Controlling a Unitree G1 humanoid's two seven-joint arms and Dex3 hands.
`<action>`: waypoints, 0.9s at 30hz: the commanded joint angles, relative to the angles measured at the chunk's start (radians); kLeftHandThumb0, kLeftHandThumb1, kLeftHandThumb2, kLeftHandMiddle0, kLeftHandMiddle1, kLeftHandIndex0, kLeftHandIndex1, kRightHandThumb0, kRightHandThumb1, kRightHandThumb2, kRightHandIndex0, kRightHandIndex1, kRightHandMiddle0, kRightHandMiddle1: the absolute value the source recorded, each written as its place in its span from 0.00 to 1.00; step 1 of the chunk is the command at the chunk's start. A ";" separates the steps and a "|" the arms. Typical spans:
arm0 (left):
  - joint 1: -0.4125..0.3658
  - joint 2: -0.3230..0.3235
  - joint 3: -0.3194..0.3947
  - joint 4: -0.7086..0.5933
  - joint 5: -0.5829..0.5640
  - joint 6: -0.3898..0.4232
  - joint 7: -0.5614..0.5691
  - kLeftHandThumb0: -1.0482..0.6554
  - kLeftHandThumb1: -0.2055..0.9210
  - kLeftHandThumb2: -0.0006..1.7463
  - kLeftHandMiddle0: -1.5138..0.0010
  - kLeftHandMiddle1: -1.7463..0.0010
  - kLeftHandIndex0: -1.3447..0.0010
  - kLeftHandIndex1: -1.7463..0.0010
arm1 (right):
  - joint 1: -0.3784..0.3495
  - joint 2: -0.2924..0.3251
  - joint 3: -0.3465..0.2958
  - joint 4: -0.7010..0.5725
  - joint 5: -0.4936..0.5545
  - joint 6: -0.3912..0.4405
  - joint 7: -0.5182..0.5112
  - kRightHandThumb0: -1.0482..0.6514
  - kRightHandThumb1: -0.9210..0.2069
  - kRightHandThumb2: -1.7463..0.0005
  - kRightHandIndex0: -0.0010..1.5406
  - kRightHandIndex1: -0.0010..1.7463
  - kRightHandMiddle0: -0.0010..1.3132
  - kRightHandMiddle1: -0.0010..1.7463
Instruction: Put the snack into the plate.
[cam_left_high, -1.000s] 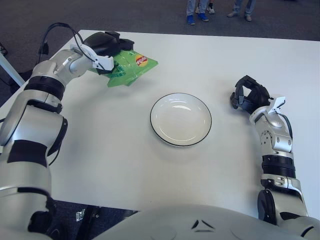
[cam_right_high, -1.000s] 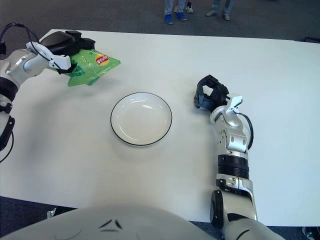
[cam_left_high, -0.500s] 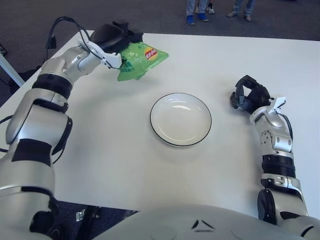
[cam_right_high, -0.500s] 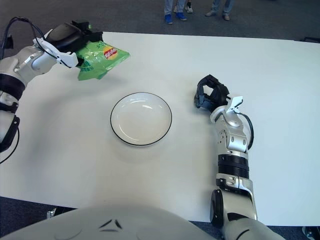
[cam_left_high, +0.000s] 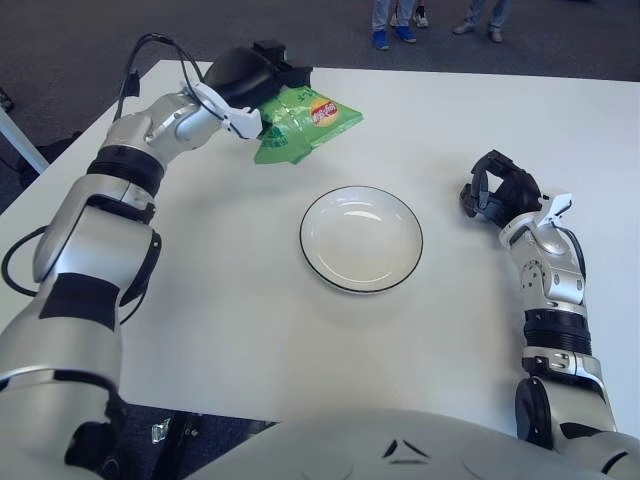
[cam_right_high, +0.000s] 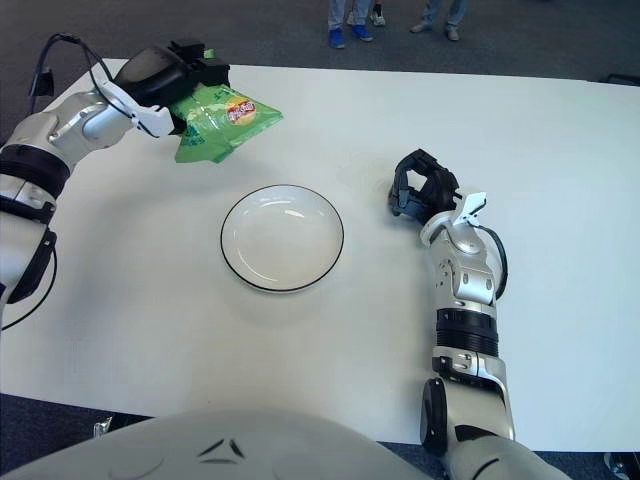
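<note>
I've got the green snack bag (cam_left_high: 305, 125) clamped in the left hand (cam_left_high: 250, 75), fingers closed over its near end, and the bag hangs clear of the white table (cam_left_high: 230, 290), tilted with its free end pointing toward the middle. From the plate (cam_left_high: 361, 238), the bag sits at about eleven o'clock, near the rim but not yet over it. The plate itself holds nothing.

The right hand (cam_left_high: 497, 190) shows at the plate's three o'clock, fingers curled in on themselves and holding nothing (I have no use for it on this job).

So I judge I'm in the carry step: snack lifted, transfer under way, drop not yet made. What the next move calls for, as I read it, is bringing the left hand toward five o'clock until the bulk of the bag is above the plate's centre, then lowering before letting go. The bag is light and crinkly, so a release from height could let it slide or catch the rim and tip out.
</note>
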 joint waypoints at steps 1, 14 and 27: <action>-0.042 -0.017 0.021 -0.012 -0.021 -0.019 -0.011 0.96 0.23 0.94 0.45 0.00 0.21 0.00 | 0.043 0.013 0.007 0.052 -0.002 0.042 -0.010 0.34 0.51 0.26 0.85 1.00 0.45 1.00; -0.008 -0.088 0.045 -0.118 -0.053 -0.031 -0.052 0.96 0.22 0.94 0.44 0.00 0.21 0.00 | 0.041 0.013 0.011 0.053 0.002 0.044 -0.002 0.34 0.51 0.26 0.85 1.00 0.45 1.00; 0.023 -0.135 0.060 -0.173 -0.116 -0.121 -0.116 0.97 0.21 0.95 0.44 0.00 0.20 0.00 | 0.043 0.015 0.016 0.053 0.002 0.031 0.004 0.34 0.51 0.26 0.85 1.00 0.45 1.00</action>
